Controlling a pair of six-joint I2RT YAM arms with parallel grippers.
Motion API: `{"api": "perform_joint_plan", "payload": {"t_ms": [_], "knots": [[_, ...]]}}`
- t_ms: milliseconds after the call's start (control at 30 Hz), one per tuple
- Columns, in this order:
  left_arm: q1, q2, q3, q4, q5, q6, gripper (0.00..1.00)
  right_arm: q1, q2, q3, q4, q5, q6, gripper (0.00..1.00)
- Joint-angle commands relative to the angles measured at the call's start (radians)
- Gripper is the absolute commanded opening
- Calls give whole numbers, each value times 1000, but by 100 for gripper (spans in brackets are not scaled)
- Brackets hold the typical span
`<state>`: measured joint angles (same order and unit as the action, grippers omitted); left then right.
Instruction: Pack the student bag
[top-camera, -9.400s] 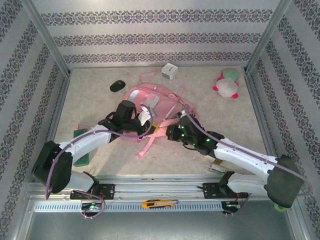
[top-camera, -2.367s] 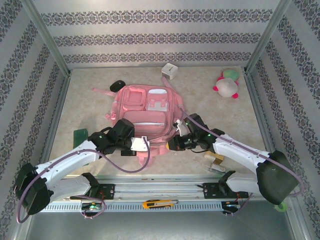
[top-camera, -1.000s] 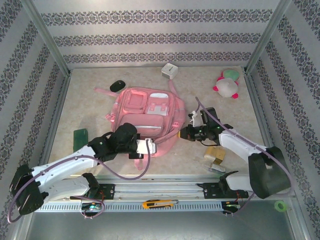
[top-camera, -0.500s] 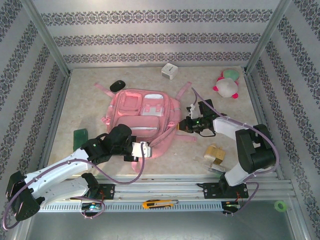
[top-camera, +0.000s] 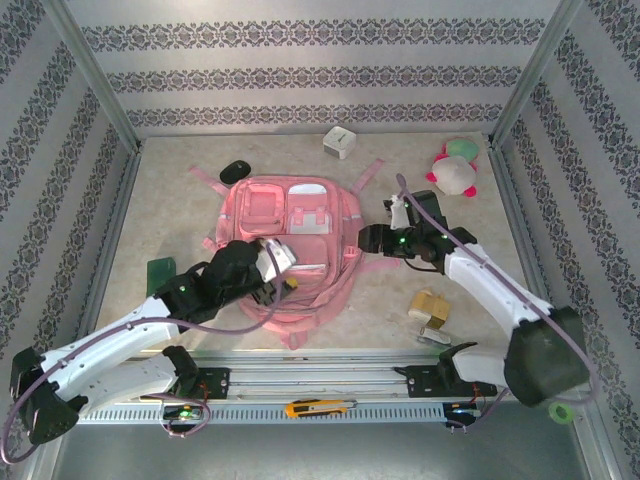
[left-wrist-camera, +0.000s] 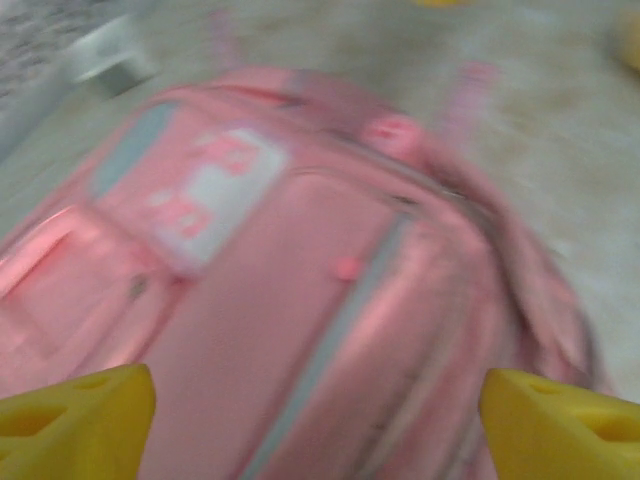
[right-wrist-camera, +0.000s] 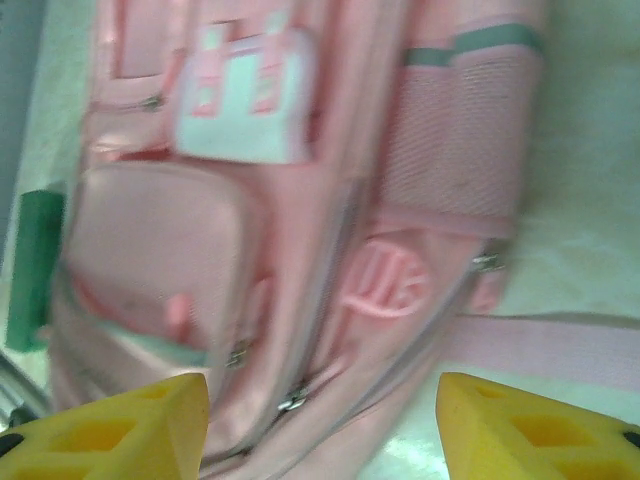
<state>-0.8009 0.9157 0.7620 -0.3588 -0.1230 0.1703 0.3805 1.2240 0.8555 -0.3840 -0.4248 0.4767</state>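
Note:
The student bag (top-camera: 300, 225), a large pink backpack, lies flat with its front pockets up in the middle of the table. My left gripper (top-camera: 282, 266) hovers over its lower front. In the left wrist view that gripper (left-wrist-camera: 318, 428) is open, yellow fingertips (left-wrist-camera: 75, 420) far apart, blurred pink bag (left-wrist-camera: 300, 300) beneath. My right gripper (top-camera: 370, 240) is at the bag's right side. In the right wrist view it (right-wrist-camera: 320, 430) stands open over the bag's side zips (right-wrist-camera: 400, 260), nothing between the fingers.
A black mouse (top-camera: 235, 171), a white cube (top-camera: 340, 141) and a plush toy (top-camera: 453, 170) sit along the back. A green block (top-camera: 160, 275) lies left of the bag, a tan object (top-camera: 428, 305) to the right. Patterned walls enclose the table.
Both grippers have opened and let go of the bag. The left gripper moved from the bag's near edge up over its front. The right arm's elbow swung outward.

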Motion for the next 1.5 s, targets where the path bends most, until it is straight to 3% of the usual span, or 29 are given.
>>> {"api": "perform_joint_plan", "payload": {"t_ms": [0, 133, 233, 400, 533, 800, 1033, 1200, 1400, 1467], "knots": [[103, -49, 37, -112, -252, -364, 85, 93, -30, -4, -91, 93, 108, 60], [287, -101, -53, -126, -130, -565, 84, 204, -2, -40, -53, 161, 220, 59], [351, -120, -159, -21, -23, -637, 81, 242, 54, -62, 11, 146, 236, 57], [367, -36, -278, 148, 53, -735, 68, 251, 169, -91, 152, 75, 204, 45], [365, 87, -327, 289, 129, -766, 57, 225, 238, -142, 229, 118, 241, 33], [362, 274, -298, 469, 126, -757, 56, 97, 264, -233, 365, 124, 257, 28], [361, 370, -183, 505, 90, -673, 61, 15, 286, -83, 234, 69, 129, 31], [361, 310, -60, 376, 66, -544, 64, -15, 162, 35, -19, 124, 33, 53], [360, 161, 91, 171, 129, -204, 69, -68, -58, 98, -188, 90, -68, 57], [360, 145, 122, 111, 211, -35, 69, -81, -116, 107, -217, 54, -102, 58]]}}
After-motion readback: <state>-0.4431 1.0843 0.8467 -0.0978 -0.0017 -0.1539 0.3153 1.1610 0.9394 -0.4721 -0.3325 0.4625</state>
